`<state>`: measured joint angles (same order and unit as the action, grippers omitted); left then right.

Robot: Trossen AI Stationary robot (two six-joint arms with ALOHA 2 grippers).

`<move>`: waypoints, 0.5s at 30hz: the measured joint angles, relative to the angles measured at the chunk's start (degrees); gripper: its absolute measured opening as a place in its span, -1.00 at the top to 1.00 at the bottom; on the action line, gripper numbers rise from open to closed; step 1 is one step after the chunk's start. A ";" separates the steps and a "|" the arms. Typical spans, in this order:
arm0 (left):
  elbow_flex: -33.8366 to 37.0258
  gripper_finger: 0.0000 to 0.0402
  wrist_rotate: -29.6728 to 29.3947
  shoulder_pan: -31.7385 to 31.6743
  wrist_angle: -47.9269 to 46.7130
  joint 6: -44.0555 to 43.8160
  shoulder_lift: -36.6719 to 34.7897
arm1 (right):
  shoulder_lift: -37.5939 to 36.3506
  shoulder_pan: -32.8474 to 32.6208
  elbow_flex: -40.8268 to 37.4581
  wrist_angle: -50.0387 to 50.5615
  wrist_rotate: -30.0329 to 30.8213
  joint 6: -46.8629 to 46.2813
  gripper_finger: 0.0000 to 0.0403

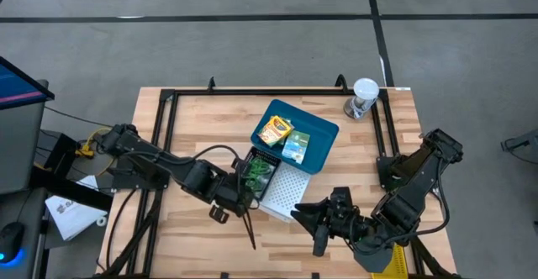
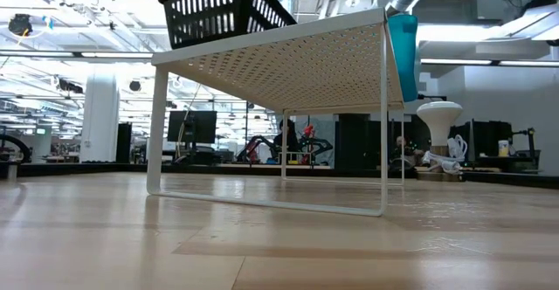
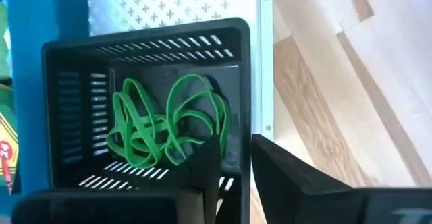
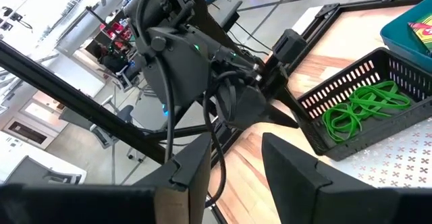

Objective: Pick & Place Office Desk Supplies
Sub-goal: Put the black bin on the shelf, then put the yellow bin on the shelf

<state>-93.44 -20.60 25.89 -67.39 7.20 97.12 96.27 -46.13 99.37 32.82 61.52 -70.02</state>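
Left hand [image 1: 249, 202] sits at the near edge of the small black basket [image 1: 258, 171], its fingers [image 3: 206, 173] slightly parted with a narrow gap between them, nothing pinched. One finger overlaps the basket's near wall in the left wrist view; whether it touches, cannot tell.

Green rubber bands [image 3: 165, 124] lie loose in a tangle on the basket floor — also visible in the right wrist view [image 4: 361, 106] and from above [image 1: 259, 171].

The black basket stands on the white perforated shelf [image 1: 284, 190], at the shelf's left end. Blue tray [image 1: 324, 141] sits on the same shelf, just behind and to the right of the basket, touching or nearly touching it. Inside the tray: a yellow-orange crayon box [image 1: 275, 130] on the left, a small green card box [image 1: 295, 147] just beside it on the right.

Right hand [image 1: 314, 225] hovers high over the wooden counter [image 1: 193, 128], in front of the shelf, well apart from the basket — fingers [image 4: 196, 163] spread, holding nothing. It points toward the left arm.

Clear cup with white lid [image 1: 364, 95] stands upright at the far right corner of the counter, away from everything else.

Low view: shelf [image 2: 288, 58] seen from underneath, on thin white legs, basket [image 2: 223, 10] on top, blue tray edge [image 2: 403, 54] at the right.
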 joint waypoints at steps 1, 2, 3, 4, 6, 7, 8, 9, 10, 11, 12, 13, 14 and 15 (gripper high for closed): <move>-0.27 0.61 0.03 0.00 0.04 0.00 0.00 | 0.00 0.00 0.00 0.00 0.00 0.00 0.36; -0.38 0.61 0.42 0.00 0.07 0.01 0.00 | 0.00 0.00 0.00 0.00 0.00 0.00 0.36; -0.38 0.61 1.59 0.00 0.27 0.03 0.00 | 0.00 0.00 0.00 0.00 0.00 0.00 0.36; -0.38 0.61 2.87 0.00 0.42 0.02 0.00 | 0.00 0.00 0.00 0.01 0.01 0.00 0.36; -0.38 0.61 5.51 0.02 0.62 0.00 0.00 | 0.02 0.02 0.00 0.01 0.00 0.00 0.36; -0.38 0.60 6.10 0.12 0.93 -0.05 0.00 | 0.02 0.00 0.00 0.01 0.00 0.00 0.36; -0.38 0.60 6.07 0.17 1.30 -0.16 0.00 | 0.03 0.02 0.00 0.02 0.00 0.00 0.36; -0.38 0.60 6.03 0.17 1.82 -0.17 0.00 | 0.04 0.00 0.00 0.02 0.02 0.00 0.36; -0.38 0.60 5.89 0.20 2.49 -0.25 -0.03 | 0.04 0.00 0.00 0.00 0.00 0.00 0.36; -0.38 0.60 5.90 0.25 3.15 -0.64 -0.31 | 0.04 0.02 0.00 0.00 0.00 0.00 0.36; -0.38 0.60 5.83 0.42 3.67 -1.33 -0.77 | 0.04 0.01 0.00 0.00 0.02 -0.02 0.36; -0.38 0.60 5.80 0.44 4.32 -1.67 -1.25 | 0.04 0.00 0.00 0.00 0.02 -0.02 0.36; -0.42 0.60 5.78 0.45 4.98 -1.82 -1.82 | 0.04 0.00 0.00 0.00 0.01 -0.02 0.36; -0.42 0.60 5.76 0.58 5.38 -1.88 -2.38 | 0.04 0.00 0.00 0.00 0.01 -0.01 0.36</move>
<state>-93.86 -14.84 26.47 -62.01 5.32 94.74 96.31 -46.13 99.37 32.82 61.53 -70.03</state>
